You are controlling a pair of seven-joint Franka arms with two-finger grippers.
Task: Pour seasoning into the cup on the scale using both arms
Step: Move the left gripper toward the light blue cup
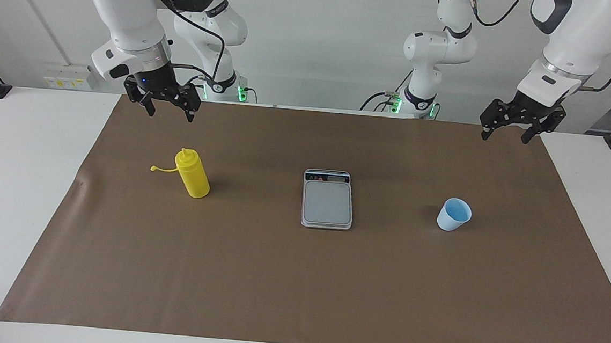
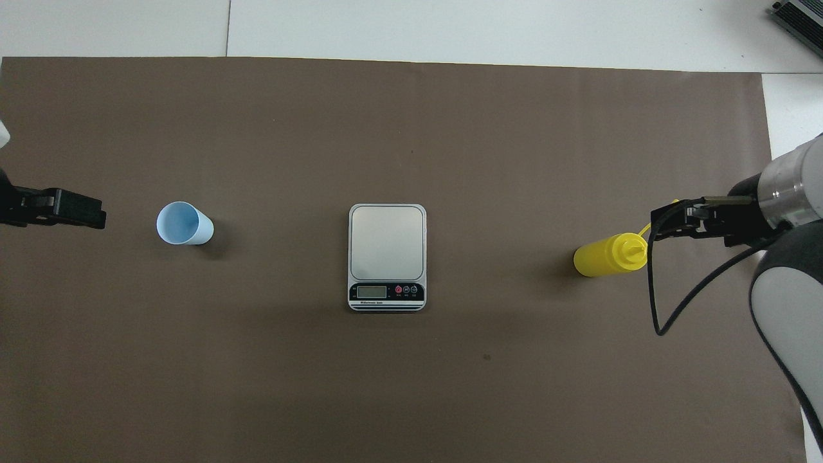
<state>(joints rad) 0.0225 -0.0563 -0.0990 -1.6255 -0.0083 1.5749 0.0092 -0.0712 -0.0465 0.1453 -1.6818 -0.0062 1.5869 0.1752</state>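
The yellow squeeze bottle of seasoning (image 1: pixel 193 177) (image 2: pixel 607 256) stands upright on the brown mat toward the right arm's end, with its cap strap sticking out sideways. The silver-grey scale (image 1: pixel 327 200) (image 2: pixel 387 244) lies at the mat's middle, its display edge toward the robots, with nothing on it. The light-blue cup (image 1: pixel 454 215) (image 2: pixel 184 224) stands upright on the mat toward the left arm's end. My right gripper (image 1: pixel 171 115) (image 2: pixel 675 218) hangs open and empty over the mat, above the bottle's end. My left gripper (image 1: pixel 504 138) (image 2: pixel 61 209) hangs open and empty over the mat's edge at the cup's end.
The brown mat (image 1: pixel 298 278) covers most of the white table (image 1: pixel 15 172). A black cable (image 2: pixel 662 302) loops down from the right arm's wrist. A dark device (image 2: pixel 800 16) sits at the table's corner farthest from the robots, at the right arm's end.
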